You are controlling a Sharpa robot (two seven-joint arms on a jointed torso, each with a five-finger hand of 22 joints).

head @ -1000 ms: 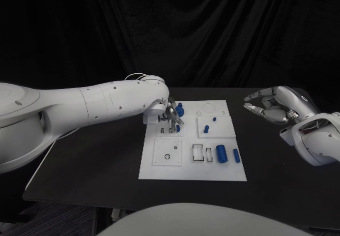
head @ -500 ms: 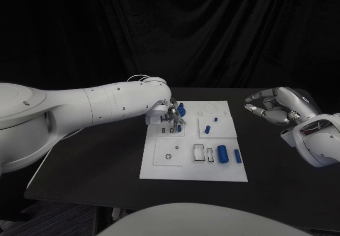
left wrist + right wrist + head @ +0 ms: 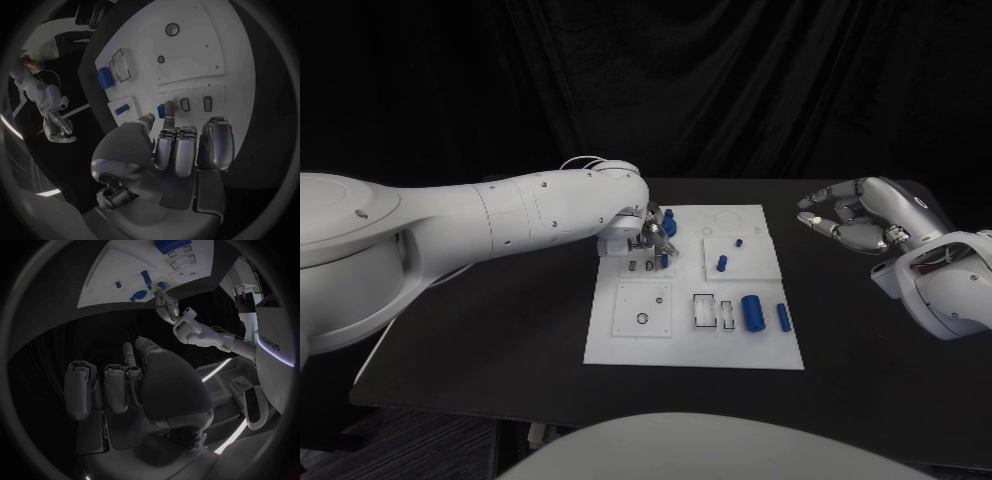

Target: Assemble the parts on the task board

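Our left hand [image 3: 643, 240] sits over the board's [image 3: 625, 345] far-left corner, fingertips down on a small blue peg [image 3: 161, 110], probably pinched, though we can't be sure. The peg stands just beside two empty slots [image 3: 195, 104], long axis upright. Our right hand [image 3: 855, 218] hovers well off the board, fingers curled, holding nothing.

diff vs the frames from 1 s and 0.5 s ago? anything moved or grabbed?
Very little. The left hand hangs over the board's far-left corner as before, its fingers by a small blue part; whether it holds that part cannot be told. The left arm shifted slightly. The right hand stayed off the board, holding nothing, and the loose parts lie as they did.
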